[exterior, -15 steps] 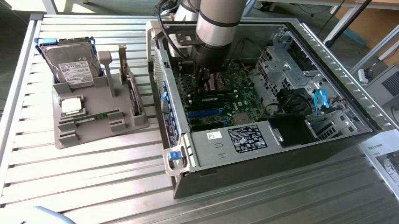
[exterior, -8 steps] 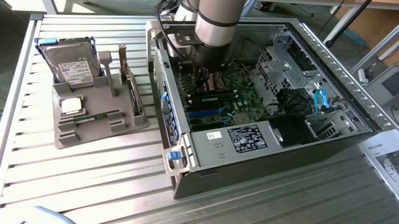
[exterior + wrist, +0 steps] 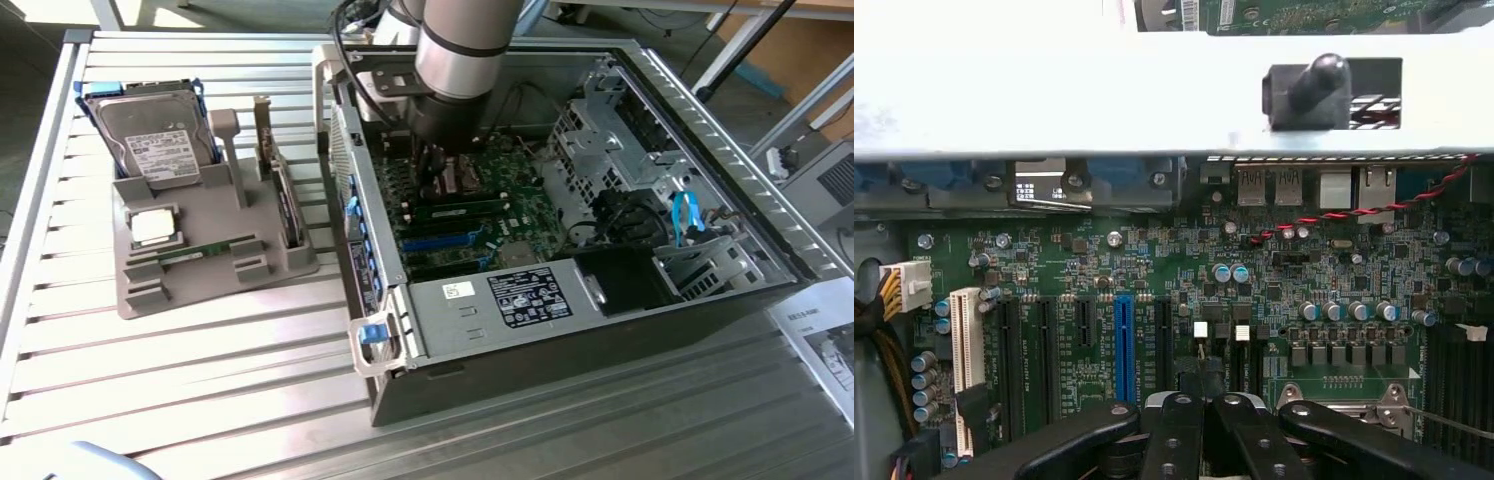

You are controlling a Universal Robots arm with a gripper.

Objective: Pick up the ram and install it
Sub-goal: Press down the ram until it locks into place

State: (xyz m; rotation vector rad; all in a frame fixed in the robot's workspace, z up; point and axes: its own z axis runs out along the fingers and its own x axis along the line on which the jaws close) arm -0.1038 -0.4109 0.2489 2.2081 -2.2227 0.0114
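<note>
Exterior view: the gripper (image 3: 434, 180) hangs inside the computer case (image 3: 694, 110) over the motherboard (image 3: 521, 170), fingers (image 3: 1176, 440) drawn narrow; any grasp cannot be told. This is likely the install step, which calls for square alignment with a slot. At the case's 9 o'clock, the grey holder (image 3: 267, 275) holds a ram (image 3: 207, 250), a hard drive (image 3: 154, 140) and a processor chip (image 3: 154, 225).

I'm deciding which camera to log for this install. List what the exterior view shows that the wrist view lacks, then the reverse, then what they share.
Exterior view alone: the grey holder on the slatted table, carrying a hard drive, a square processor chip and a green ram, beside the open computer case.

Wrist view alone: the red-and-black twisted wire and rear ports.

Both: the gripper over the motherboard.
</note>
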